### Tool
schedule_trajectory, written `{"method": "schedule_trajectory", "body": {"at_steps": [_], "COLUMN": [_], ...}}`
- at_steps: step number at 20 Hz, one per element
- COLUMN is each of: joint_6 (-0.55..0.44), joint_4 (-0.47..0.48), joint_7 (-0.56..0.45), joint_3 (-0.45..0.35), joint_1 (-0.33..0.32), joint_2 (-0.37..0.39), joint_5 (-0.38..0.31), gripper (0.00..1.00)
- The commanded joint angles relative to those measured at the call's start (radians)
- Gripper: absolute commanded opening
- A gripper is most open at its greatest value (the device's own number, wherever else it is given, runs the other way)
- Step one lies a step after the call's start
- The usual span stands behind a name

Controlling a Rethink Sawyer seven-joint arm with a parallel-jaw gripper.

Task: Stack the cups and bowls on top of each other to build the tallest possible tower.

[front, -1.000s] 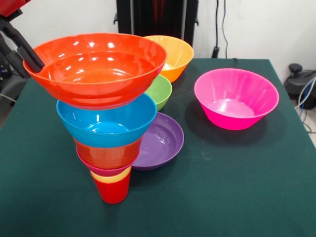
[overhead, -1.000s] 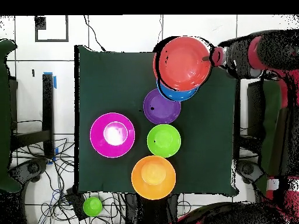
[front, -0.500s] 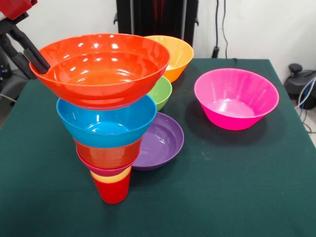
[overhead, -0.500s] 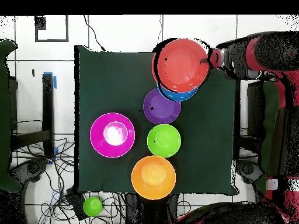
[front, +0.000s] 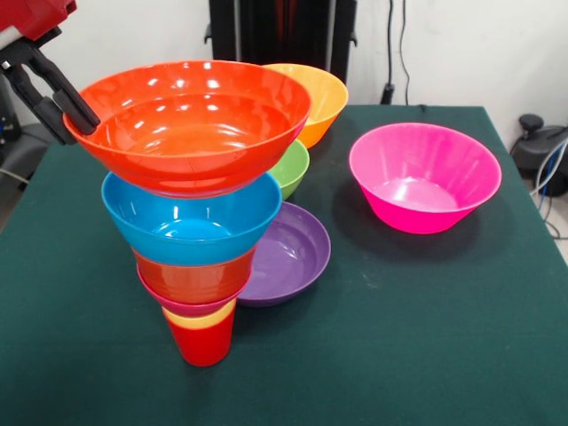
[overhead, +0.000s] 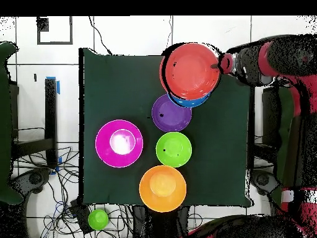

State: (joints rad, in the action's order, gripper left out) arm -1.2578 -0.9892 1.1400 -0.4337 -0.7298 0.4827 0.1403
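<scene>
Pinching the orange-red bowl [front: 191, 124] rim, claw [front: 75, 115] clenched, bowl tilted above upright tower [front: 200, 257], mouths upward.

Bowls all plastic, smooth, glossy: top orange-red bowl [front: 191, 124] w/ bright ceiling-light glints on inner wall; blue bowl [front: 191, 222] same sheen. Pink bowl [front: 424, 177] glossy, white glare patch at bottom. Purple bowl [front: 288, 253] shiny but softer highlights. Green bowl [front: 288, 164] & light orange bowl [front: 311, 98] slick, slightly translucent look. Red cup [front: 204, 342] smooth plastic. Table cloth [front: 426, 337] dark green fabric, matt, no shine. Gripper [front: 67, 102] black, matt finish; housing above red, semi-gloss.
</scene>
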Motion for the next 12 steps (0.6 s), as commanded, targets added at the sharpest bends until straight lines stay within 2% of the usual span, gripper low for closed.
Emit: {"method": "schedule_trajectory", "body": {"at_steps": [1, 12], "joint_6": [0.026, 0.061], "joint_4": [-0.095, -0.074], "joint_7": [0.163, 0.133], "joint_3": [0.011, 0.006], "joint_1": [0.039, 0.04], "joint_2": [0.008, -0.032], "joint_5": [0.003, -0.016], "gripper": [0.0, 0.0]}}
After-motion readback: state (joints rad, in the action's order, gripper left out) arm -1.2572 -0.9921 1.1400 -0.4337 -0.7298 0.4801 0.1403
